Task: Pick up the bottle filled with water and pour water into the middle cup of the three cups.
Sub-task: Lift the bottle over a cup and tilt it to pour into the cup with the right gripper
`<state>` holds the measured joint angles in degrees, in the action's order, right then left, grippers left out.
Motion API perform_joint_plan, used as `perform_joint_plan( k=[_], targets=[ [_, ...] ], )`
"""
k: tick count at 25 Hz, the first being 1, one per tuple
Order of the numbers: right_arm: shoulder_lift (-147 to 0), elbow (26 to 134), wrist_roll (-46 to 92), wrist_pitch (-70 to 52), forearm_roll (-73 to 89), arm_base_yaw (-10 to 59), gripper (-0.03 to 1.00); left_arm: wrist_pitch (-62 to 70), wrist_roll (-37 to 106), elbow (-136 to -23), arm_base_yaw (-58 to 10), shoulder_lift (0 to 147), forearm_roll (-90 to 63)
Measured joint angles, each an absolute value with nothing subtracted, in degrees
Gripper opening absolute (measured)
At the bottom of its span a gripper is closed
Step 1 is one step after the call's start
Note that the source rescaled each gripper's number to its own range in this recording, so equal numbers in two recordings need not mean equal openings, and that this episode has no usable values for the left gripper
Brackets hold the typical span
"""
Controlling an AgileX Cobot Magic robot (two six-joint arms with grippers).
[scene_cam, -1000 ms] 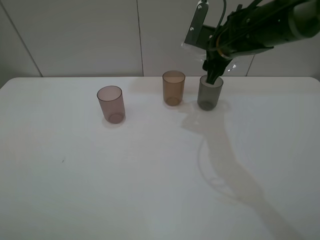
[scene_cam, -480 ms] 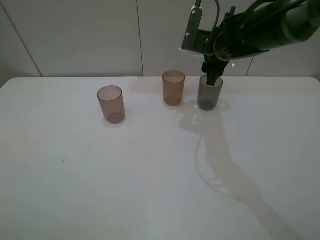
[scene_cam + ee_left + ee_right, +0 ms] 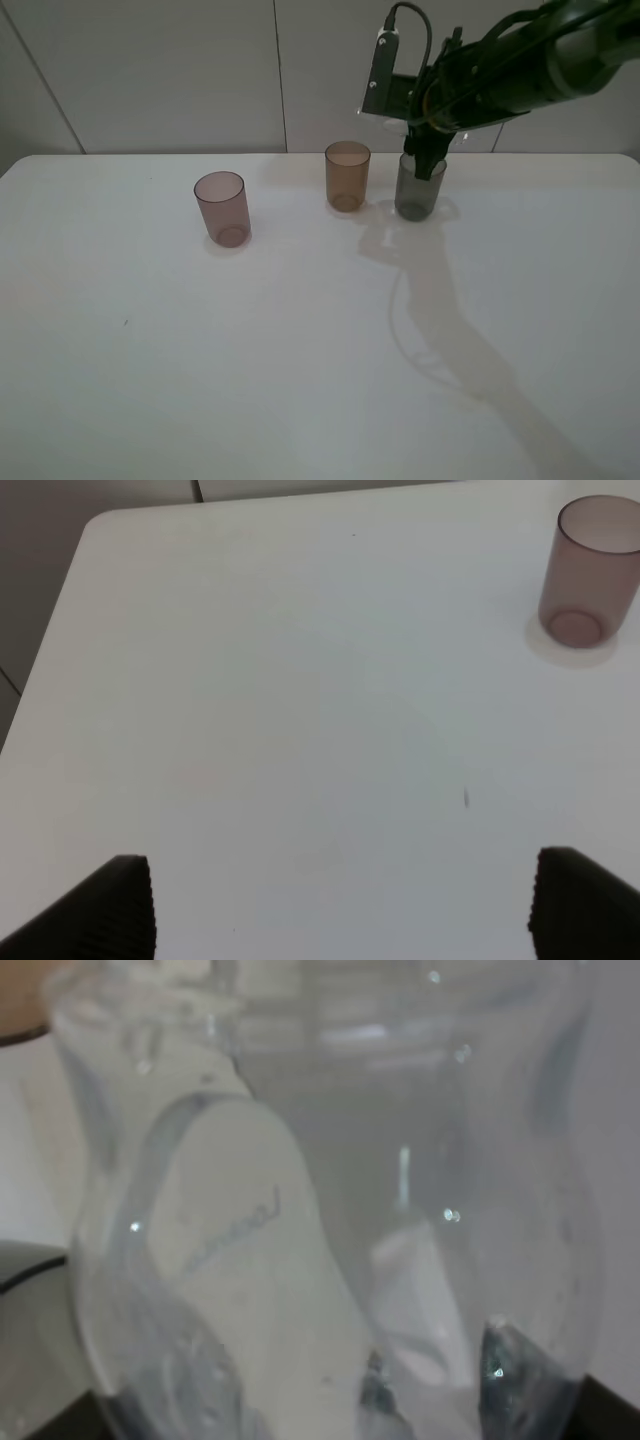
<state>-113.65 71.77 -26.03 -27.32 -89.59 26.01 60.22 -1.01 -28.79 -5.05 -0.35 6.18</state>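
Note:
Three cups stand in a row on the white table (image 3: 300,350): mauve-pink (image 3: 222,208), amber-brown middle cup (image 3: 347,176) and dark grey (image 3: 417,195). My right gripper (image 3: 425,158) is shut on the clear bottle (image 3: 390,120), held tilted just above the dark grey cup's rim, right of the middle cup. The bottle (image 3: 330,1220) fills the right wrist view, with clear water low inside it; a strip of the amber cup (image 3: 20,1000) shows at its corner. My left gripper (image 3: 340,910) is open and empty over bare table, with the pink cup (image 3: 590,585) ahead of it.
A pale panelled wall (image 3: 180,70) runs behind the table's far edge. The table's left corner and edge show in the left wrist view (image 3: 85,540). The right arm's shadow falls across the table's right half (image 3: 450,330).
The right gripper with the bottle has turned a little and settled lower over the dark grey cup. The cups have not moved.

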Motion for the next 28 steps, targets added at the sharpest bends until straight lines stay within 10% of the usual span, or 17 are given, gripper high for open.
perform_joint_plan(
  k=[28],
  targets=[
    [-116.2, 72.7, -26.0, -30.1, -99.0, 26.0, 0.02, 60.2, -1.0, -28.8, -5.0, -0.3, 6.2]
  ],
)
